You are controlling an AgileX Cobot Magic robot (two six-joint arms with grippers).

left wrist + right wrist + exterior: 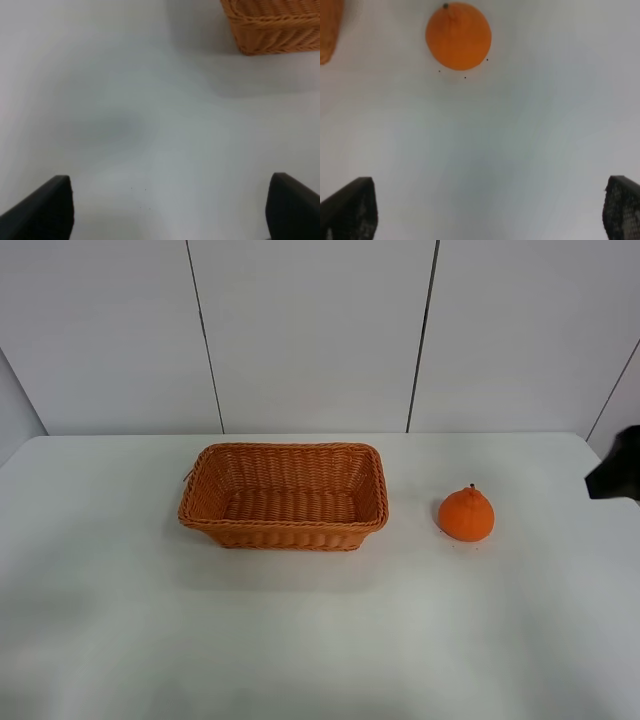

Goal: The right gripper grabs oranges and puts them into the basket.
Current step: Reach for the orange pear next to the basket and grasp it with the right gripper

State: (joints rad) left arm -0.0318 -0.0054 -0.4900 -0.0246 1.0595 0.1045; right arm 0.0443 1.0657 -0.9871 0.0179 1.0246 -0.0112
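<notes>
A bright orange with a knobby neck and dark stem stands on the white table, right of the wicker basket, which holds nothing. The right wrist view shows the orange ahead of my right gripper, whose fingers stand wide apart and hold nothing; a sliver of the basket shows at that view's edge. In the high view only a black part of the right arm shows at the right edge. My left gripper is open over bare table, with a basket corner ahead.
The white table spreads wide around the basket and the orange. A pale panelled wall stands behind the table's far edge.
</notes>
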